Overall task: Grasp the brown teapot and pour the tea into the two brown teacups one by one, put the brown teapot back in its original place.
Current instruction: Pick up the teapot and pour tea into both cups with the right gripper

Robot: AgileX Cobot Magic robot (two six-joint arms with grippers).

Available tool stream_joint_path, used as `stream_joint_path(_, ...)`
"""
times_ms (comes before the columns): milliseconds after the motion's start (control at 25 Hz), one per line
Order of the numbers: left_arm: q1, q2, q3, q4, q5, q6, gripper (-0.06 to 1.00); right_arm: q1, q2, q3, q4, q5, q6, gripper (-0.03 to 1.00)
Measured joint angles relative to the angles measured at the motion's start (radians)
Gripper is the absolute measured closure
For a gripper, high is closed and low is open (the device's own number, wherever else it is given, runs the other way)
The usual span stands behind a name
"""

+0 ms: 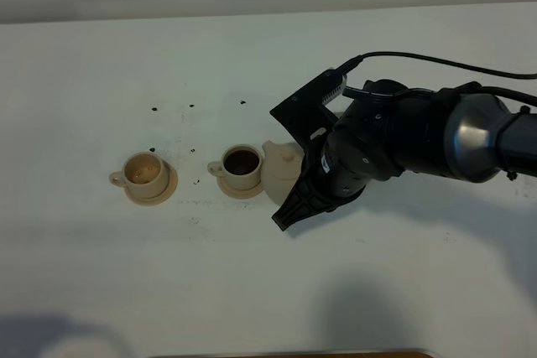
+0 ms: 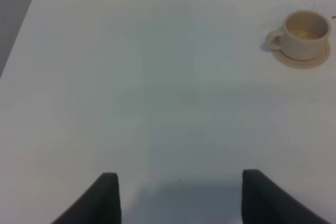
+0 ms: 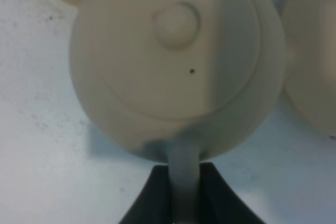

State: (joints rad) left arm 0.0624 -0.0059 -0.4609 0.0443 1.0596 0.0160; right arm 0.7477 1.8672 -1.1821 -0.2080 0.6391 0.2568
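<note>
The brown teapot [image 1: 280, 171] is pale tan and sits close to the right of the right teacup [image 1: 241, 165], which holds dark tea. My right gripper [image 1: 304, 180] is shut on the teapot's loop handle [image 3: 184, 179]. The right wrist view shows the lid and knob [image 3: 177, 19] from above. I cannot tell whether the pot rests on the table. The left teacup [image 1: 144, 173] stands on its saucer and looks pale inside. It also shows in the left wrist view [image 2: 303, 34]. My left gripper [image 2: 181, 198] is open and empty over bare table. A wide saucer edge [image 3: 315, 56] lies beside the pot.
Small dark specks [image 1: 191, 106] dot the white table [image 1: 126, 274] behind the cups. The right arm's body [image 1: 403, 136] covers the table right of the pot. The table's left edge [image 2: 21, 30] shows in the left wrist view.
</note>
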Motion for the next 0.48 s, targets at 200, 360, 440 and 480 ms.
stream_joint_path(200, 0.000, 0.000, 0.000, 0.000, 0.000, 0.000, 0.46, 0.000, -0.035, -0.064, -0.073, 0.108, -0.031, 0.86)
stream_joint_path(360, 0.000, 0.000, 0.000, 0.000, 0.000, 0.000, 0.46, 0.003, -0.046, -0.140, -0.149, 0.179, -0.113, 0.86)
stream_joint_path(440, 0.000, 0.000, 0.000, 0.000, 0.000, 0.000, 0.46, 0.005, -0.045, -0.170, -0.173, 0.182, -0.168, 0.86)
stream_joint_path(480, 0.000, 0.000, 0.000, 0.000, 0.000, 0.000, 0.46, 0.009, -0.043, -0.184, -0.185, 0.182, -0.186, 0.86)
